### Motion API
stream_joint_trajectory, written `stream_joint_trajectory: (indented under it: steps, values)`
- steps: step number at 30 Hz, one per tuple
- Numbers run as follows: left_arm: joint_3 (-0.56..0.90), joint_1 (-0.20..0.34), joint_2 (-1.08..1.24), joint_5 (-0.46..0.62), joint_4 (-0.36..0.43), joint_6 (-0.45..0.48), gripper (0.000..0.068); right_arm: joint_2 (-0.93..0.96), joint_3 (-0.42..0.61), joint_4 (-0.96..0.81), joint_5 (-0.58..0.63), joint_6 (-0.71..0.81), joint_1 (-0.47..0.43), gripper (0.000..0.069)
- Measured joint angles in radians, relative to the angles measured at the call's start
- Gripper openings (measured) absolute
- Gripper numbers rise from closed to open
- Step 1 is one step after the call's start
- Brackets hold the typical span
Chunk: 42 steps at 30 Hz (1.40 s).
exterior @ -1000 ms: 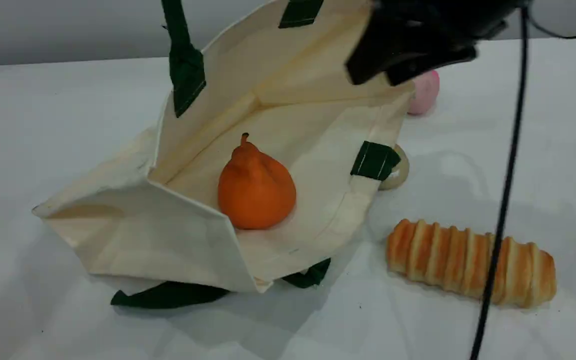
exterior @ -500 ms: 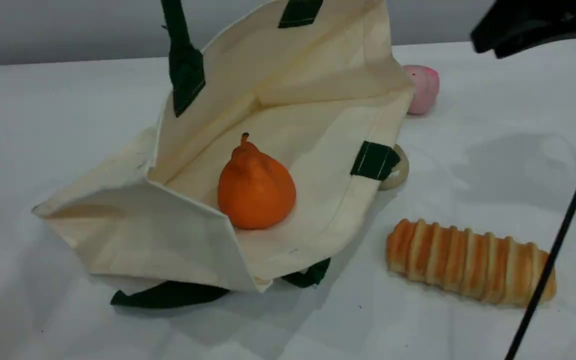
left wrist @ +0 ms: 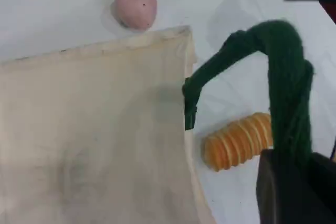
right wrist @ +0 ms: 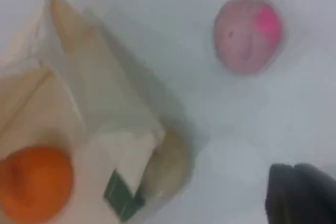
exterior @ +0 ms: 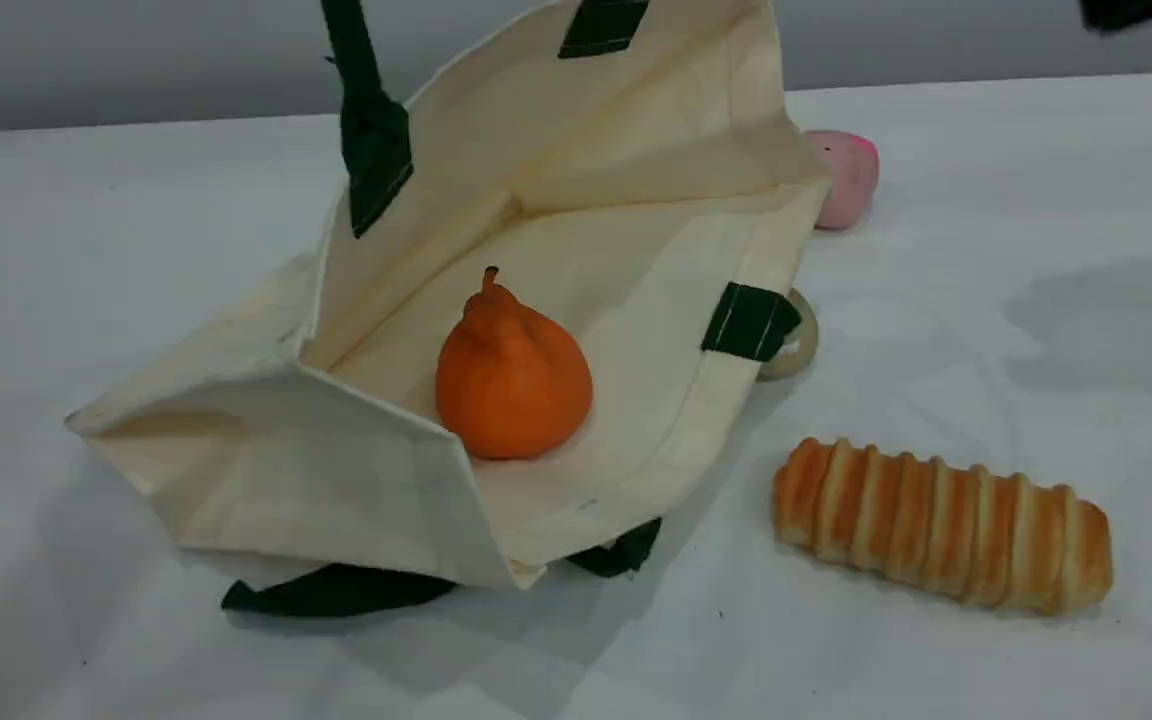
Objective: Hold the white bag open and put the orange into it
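The white bag (exterior: 266,480) lies on its side with its mouth wide open toward the camera. The orange (exterior: 513,375) rests inside it on the lower panel, stem up. In the scene view the bag's upper green handle (exterior: 368,120) runs up past the top edge. In the left wrist view my left gripper (left wrist: 294,182) is shut on that handle (left wrist: 286,87), holding the upper panel (left wrist: 94,129) up. My right gripper (right wrist: 299,195) is shut, holds nothing, and hovers to the bag's right, clear of the orange (right wrist: 34,182). Only a dark bit of the right arm (exterior: 1131,10) shows in the scene view.
A striped bread loaf (exterior: 941,525) lies right of the bag. A pink ball (exterior: 848,178) sits behind the bag's right corner, and a beige ball (exterior: 794,345) is half hidden by a green strap tab (exterior: 748,320). The second handle (exterior: 336,590) lies under the bag.
My right arm has lifted away from the bag's mouth toward the upper right, nearly leaving the scene view with its cable, and its jaws have closed. Bag and orange have not moved.
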Motion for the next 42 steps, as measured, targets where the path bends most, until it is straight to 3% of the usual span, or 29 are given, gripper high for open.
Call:
stream_joint_trajectory:
  steps: [10,17,20,25,29,37,42]
  values:
    - [0.000,0.000,0.000,-0.003,0.004,0.028,0.0071,-0.084,0.000,-0.173,0.040,0.136,0.000,0.0008]
    - [0.000,0.000,0.001,-0.010,0.023,0.030,0.0085,-0.083,0.000,-0.177,0.047,0.144,0.000,0.0008]
    - [0.000,0.000,0.001,-0.013,0.032,0.030,0.0135,-0.083,0.000,-0.175,0.047,0.144,0.000,0.0010]
    - [0.008,-0.001,0.022,-0.013,0.029,0.063,0.0293,-0.083,0.000,-0.172,0.049,0.143,0.000,0.0011]
    - [0.012,-0.001,0.061,-0.011,0.031,0.083,0.0365,-0.083,0.000,-0.171,0.058,0.143,0.000,0.0011]
    - [0.012,-0.001,0.029,0.040,0.120,0.096,0.0377,-0.186,0.000,-0.238,0.094,0.188,0.000,0.0011]
    - [0.012,-0.001,-0.009,0.067,0.110,0.050,0.0321,-0.330,0.000,-0.329,0.121,0.288,0.000,0.0010]
